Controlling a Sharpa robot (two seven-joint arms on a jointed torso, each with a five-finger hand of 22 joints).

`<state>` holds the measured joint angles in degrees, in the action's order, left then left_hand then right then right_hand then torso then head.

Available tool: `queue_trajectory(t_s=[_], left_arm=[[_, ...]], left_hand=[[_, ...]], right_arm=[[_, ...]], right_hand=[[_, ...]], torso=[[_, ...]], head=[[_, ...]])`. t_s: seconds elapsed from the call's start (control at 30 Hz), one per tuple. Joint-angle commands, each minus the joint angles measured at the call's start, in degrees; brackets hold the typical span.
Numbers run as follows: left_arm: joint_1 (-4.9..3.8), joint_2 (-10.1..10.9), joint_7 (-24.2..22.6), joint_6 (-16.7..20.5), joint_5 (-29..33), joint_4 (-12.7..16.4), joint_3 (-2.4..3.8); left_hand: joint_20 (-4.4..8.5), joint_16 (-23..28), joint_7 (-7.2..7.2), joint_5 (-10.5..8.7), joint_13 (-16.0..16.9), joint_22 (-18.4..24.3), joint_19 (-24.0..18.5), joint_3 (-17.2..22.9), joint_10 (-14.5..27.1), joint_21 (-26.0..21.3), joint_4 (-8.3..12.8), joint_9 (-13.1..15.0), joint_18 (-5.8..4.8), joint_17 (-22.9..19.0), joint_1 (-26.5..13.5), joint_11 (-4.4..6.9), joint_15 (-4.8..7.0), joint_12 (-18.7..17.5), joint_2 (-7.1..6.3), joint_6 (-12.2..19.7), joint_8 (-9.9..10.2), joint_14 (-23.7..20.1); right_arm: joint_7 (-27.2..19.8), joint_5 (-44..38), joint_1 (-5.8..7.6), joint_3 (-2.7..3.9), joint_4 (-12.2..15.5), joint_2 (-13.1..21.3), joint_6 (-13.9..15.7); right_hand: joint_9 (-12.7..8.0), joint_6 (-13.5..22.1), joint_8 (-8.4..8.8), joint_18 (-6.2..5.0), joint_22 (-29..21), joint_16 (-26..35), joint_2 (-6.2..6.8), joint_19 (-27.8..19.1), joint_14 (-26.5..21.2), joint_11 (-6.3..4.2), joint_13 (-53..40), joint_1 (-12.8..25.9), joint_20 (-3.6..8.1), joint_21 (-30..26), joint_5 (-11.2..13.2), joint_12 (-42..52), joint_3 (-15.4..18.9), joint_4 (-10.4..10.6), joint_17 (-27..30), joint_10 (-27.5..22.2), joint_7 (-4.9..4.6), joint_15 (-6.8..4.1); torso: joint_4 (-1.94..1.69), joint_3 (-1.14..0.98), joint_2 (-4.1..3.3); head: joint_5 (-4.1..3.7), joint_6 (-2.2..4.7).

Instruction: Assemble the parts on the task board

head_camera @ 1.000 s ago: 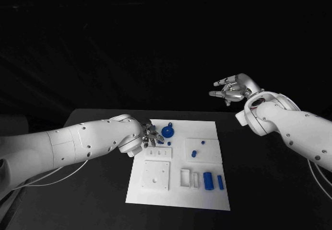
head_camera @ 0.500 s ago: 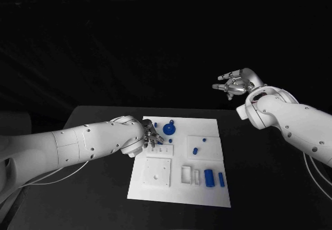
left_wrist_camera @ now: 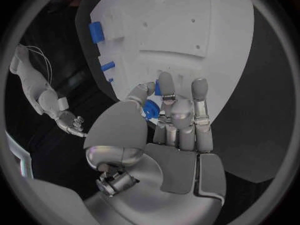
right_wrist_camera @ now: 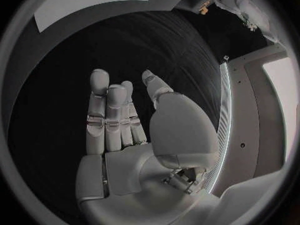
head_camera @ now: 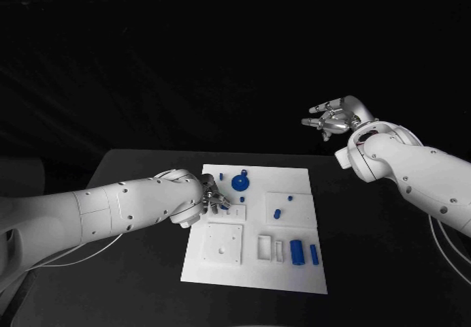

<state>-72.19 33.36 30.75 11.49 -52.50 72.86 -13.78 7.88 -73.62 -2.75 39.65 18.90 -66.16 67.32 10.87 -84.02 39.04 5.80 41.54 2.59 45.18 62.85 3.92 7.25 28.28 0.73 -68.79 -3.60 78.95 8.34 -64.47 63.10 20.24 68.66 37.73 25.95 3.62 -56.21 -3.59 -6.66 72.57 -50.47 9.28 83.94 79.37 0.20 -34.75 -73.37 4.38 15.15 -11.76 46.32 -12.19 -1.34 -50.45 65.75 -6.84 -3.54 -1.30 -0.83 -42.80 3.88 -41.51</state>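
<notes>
The left hand [head_camera: 211, 198] pinches a small blue part [left_wrist_camera: 150, 109] between thumb and fingers over the left edge of the white task board [head_camera: 295, 278] on the black counter [head_camera: 373, 272], while the right hand [head_camera: 332, 121] hangs raised well clear, fingers loosely spread, holding nothing

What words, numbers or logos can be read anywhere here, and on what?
None can be read: the task board, its blue parts, the left hand with the blue part it pinches, the right hand and the black table show no print.
</notes>
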Motion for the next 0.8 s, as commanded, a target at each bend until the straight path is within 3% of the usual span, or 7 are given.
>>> queue_trajectory(t_s=[0.03,0.2,0.23,0.63,0.67,0.8], left_arm=[[0.13,-0.07,0.23,-0.24,-0.51,0.32,0.02],[0.34,-0.29,0.23,-0.24,-0.50,0.23,0.02],[0.41,-0.36,0.22,-0.21,-0.48,0.18,0.02],[0.75,-0.61,0.28,-0.74,-0.34,0.15,0.03],[0.76,-0.60,0.29,-0.94,-0.32,0.16,0.03],[0.77,-0.57,0.38,-1.48,-0.23,0.26,0.03]], left_hand=[[0.06,-0.26,4.58,0.44,-0.06,-1.01,0.47,3.51,-2.74,-0.86,3.73,16.19,-0.60,0.11,-0.07,0.53,0.08,0.33,0.61,-6.11,-0.18,0.20],[0.03,-0.18,4.54,0.36,-0.12,-1.88,0.73,3.54,-2.73,-1.73,3.83,16.11,-0.62,-0.01,-0.08,0.50,0.05,0.18,0.65,-6.07,-0.18,0.18],[0.02,-0.18,4.54,0.38,-0.04,-4.40,1.66,3.51,-2.73,-3.96,3.93,16.02,-0.69,0.00,-0.14,0.54,0.05,0.28,0.68,-6.05,-0.16,0.19],[0.02,-0.18,4.54,0.38,-0.04,-4.40,1.66,3.51,-2.73,-3.96,3.93,16.02,-0.69,0.00,-0.14,0.54,0.05,0.28,0.68,-6.05,-0.16,0.19],[0.02,-0.26,4.57,0.42,-0.03,-9.06,3.42,3.51,-2.73,-8.44,4.02,16.14,-0.83,0.14,-0.16,0.55,0.05,0.31,0.69,-6.11,-0.18,0.25],[0.03,-0.26,4.55,0.55,-0.03,-9.12,3.44,3.55,-2.73,-8.50,4.06,16.14,-0.83,0.14,-0.13,0.55,0.05,0.32,0.70,-6.08,-0.17,0.24]], right_arm=[[-0.08,-0.68,0.04,0.03,-0.11,-0.10,-0.51],[-0.01,-0.85,0.04,0.03,-0.22,-0.20,-0.77],[0.01,-0.89,0.04,0.03,-0.25,-0.23,-0.85],[0.14,-1.47,0.04,0.02,-0.44,-0.41,-1.53],[0.15,-1.74,0.04,0.02,-0.45,-0.43,-1.56],[0.16,-2.42,0.04,0.02,-0.56,-0.54,-1.69]], right_hand=[[0.07,-0.21,-0.01,-0.07,-0.11,0.00,-0.41,2.14,-0.42,-0.04,0.12,-0.10,0.38,-0.25,-0.24,-0.01,0.17,0.03,0.08,0.18,0.19,-0.17],[0.07,-0.23,-0.01,-0.08,-0.13,0.00,-0.41,2.14,-0.42,-0.04,0.24,-0.09,0.39,-0.28,-0.24,-0.01,0.17,0.03,0.10,0.16,0.19,-0.17],[0.07,-0.23,-0.01,-0.08,-0.13,0.00,-0.41,2.14,-0.42,-0.04,0.24,-0.09,0.39,-0.28,-0.24,-0.01,0.17,0.03,0.10,0.16,0.19,-0.17],[0.07,-0.23,-0.01,-0.08,-0.13,0.00,-0.41,2.14,-0.42,-0.04,0.24,-0.09,0.39,-0.28,-0.24,-0.01,0.17,0.03,0.10,0.16,0.19,-0.17],[0.07,-0.26,0.00,-0.03,-0.11,-0.11,-0.45,2.19,-0.38,-0.06,0.65,-0.02,0.43,0.03,-0.30,0.21,0.23,0.04,0.11,0.18,0.20,-0.21],[0.07,-0.26,0.00,-0.03,-0.11,-0.11,-0.45,2.19,-0.38,-0.06,0.65,-0.02,0.43,0.03,-0.30,0.21,0.23,0.04,0.11,0.18,0.20,-0.21]], torso=[[0.04,0.02,-0.08],[0.08,0.00,-0.09],[0.09,0.01,-0.09],[0.10,-0.03,-0.07],[0.09,-0.01,-0.08],[0.02,-0.03,-0.07]], head=[[0.06,0.00],[0.11,-0.05],[0.07,-0.04],[-0.12,-0.15],[-0.07,-0.18],[-0.08,-0.23]])
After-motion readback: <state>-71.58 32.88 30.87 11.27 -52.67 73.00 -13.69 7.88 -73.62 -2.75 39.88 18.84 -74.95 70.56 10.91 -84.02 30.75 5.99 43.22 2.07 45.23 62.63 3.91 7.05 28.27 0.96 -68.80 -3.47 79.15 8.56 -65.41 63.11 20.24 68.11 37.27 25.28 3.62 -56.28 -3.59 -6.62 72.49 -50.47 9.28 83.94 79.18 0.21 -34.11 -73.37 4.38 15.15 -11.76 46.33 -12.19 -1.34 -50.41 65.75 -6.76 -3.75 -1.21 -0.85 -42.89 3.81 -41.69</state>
